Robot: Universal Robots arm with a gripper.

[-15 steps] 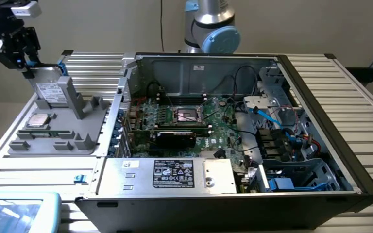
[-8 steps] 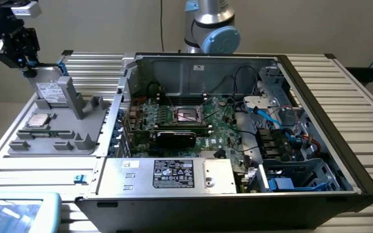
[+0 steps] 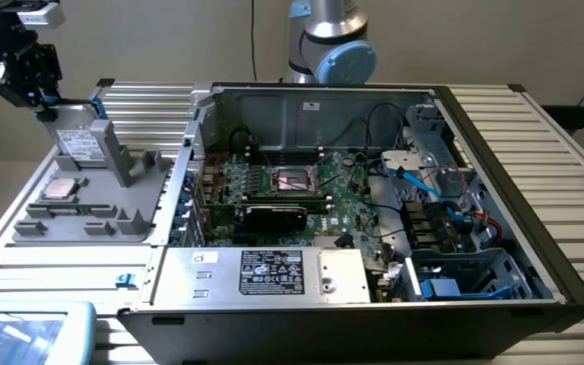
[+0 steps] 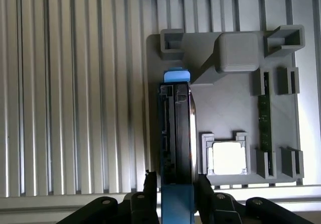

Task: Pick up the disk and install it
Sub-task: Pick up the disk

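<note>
The pincer (image 4: 176, 179) is clenched across the disk (image 4: 175, 123), which stands on edge along one edge of the tray (image 4: 225, 108), seemingly so both faces stay free for gripping.

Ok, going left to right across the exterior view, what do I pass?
The gripper → disk, standing in the grey holder → the holder's tall post → CPU socket inside the open computer case → drive cage with blue parts.
</note>
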